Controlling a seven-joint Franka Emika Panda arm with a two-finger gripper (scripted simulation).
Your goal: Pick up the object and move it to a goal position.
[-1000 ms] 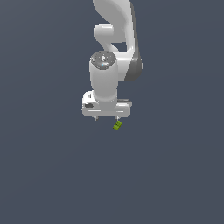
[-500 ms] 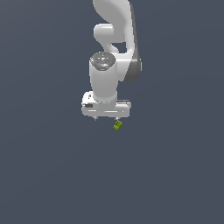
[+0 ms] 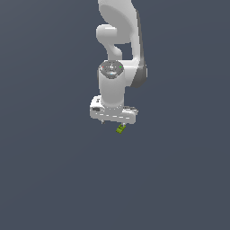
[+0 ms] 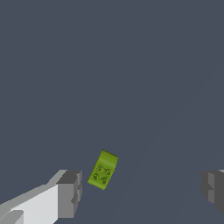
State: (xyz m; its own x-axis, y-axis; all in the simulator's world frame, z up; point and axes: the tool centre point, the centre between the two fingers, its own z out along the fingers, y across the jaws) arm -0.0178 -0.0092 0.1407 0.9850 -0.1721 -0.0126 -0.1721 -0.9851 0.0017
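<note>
Object (image 4: pixel 103 170): a small lime-green block with darker green marks on its upper face, lying on the flat grey floor (image 4: pixel 131 65).

Position relative to the gripper (image 4: pixel 142 192), wrist view: the object lies in the gap between the two fingers, not centred. It sits close beside one finger (image 4: pixel 70 193) and well apart from the other, which shows only at the frame edge. A clear strip of floor separates the object from the nearer finger; no contact is visible. The object lies skewed, its long side at an angle to the line between the fingertips. It also sits slightly forward of the fingertips rather than squarely between the pads.

Jaw state: spread wide, with nothing held. The gap is many times the width of the object.

Exterior view: the arm (image 3: pixel 117 54) hangs down with the white gripper (image 3: pixel 113 121) at its lower end. The object (image 3: pixel 120 129) appears as a green speck just below the gripper body, towards the exterior view's right of the gripper's middle. The fingers are too small here to make out separately, and how high they stand above the floor cannot be told from this view.

Object condition: whole, resting flat, marked face up. It is far smaller than the gripper body above it.
</note>
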